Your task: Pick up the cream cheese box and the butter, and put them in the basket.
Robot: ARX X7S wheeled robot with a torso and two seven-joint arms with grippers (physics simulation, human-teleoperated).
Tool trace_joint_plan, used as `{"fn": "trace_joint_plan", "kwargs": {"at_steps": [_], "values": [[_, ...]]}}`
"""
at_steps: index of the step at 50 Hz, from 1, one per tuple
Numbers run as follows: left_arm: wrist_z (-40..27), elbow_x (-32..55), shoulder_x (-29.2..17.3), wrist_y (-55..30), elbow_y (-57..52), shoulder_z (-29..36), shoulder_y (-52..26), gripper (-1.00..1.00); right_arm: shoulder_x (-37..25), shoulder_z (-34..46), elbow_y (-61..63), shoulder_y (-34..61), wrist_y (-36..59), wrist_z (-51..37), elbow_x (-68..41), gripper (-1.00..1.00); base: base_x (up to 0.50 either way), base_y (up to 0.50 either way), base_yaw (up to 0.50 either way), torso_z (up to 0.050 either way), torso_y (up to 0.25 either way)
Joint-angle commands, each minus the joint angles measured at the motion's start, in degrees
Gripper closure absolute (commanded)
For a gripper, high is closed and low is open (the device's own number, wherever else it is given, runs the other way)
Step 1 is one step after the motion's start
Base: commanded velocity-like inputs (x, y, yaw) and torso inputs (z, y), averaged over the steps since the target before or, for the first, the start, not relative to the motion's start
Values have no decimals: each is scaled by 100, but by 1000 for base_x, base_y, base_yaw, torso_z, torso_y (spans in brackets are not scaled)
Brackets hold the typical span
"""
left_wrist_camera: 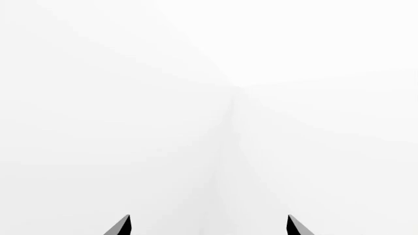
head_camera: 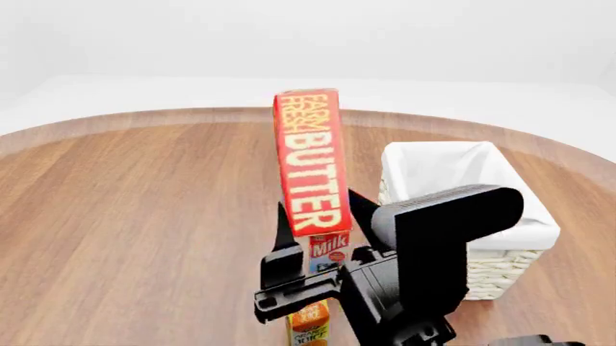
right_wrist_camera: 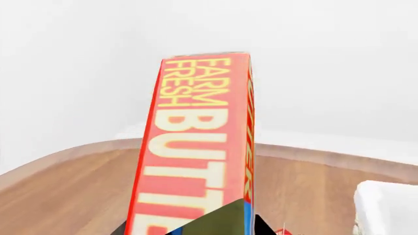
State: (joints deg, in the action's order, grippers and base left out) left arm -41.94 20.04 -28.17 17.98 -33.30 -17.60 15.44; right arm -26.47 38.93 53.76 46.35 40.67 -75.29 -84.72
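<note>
Right gripper (head_camera: 318,238): jaws closed on the low end of the butter (head_camera: 311,162), held upright and lifted clear of the table (head_camera: 125,216).
Left gripper (left_wrist_camera: 209,226): jaws apart, empty.
Basket (head_camera: 500,231): just beside, right; probably the next goal.
Cream cheese box: not visible.

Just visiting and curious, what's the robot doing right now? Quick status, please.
Right gripper shut on red brick-shaped butter box, held upright above the table. Left gripper open, empty. White wicker basket beside it, nothing between. Cream cheese box not in view.
</note>
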Motion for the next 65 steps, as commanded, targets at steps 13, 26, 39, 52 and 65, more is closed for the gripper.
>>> {"fn": "trace_joint_plan", "kwargs": {"at_steps": [13, 26, 39, 52, 65], "values": [[150, -117, 111, -145, -64, -42, -43, -100, -2165, -1983, -54, 578, -342, 280, -487, 100, 0, 0, 0, 1, 2], [160, -126, 112, -168, -63, -3, -64, -100, -2694, -2189, -391, 388, -278, 633, -358, 100, 0, 0, 0, 0, 1], [151, -143, 109, -211, -105, 19, -74, -100, -3137, -1930, -1478, 742, 287, 1558, -1561, 100, 0, 0, 0, 1, 2], [126, -143, 95, -285, -176, 23, -80, -100, -3917, -1977, -2340, 1196, 981, 2455, -1781, 100, 0, 0, 0, 1, 1], [123, -170, 93, -330, -212, 70, -105, -100, -4011, -1820, -3082, 2036, 1670, 2784, -1559, 100, 0, 0, 0, 0, 2]]}}
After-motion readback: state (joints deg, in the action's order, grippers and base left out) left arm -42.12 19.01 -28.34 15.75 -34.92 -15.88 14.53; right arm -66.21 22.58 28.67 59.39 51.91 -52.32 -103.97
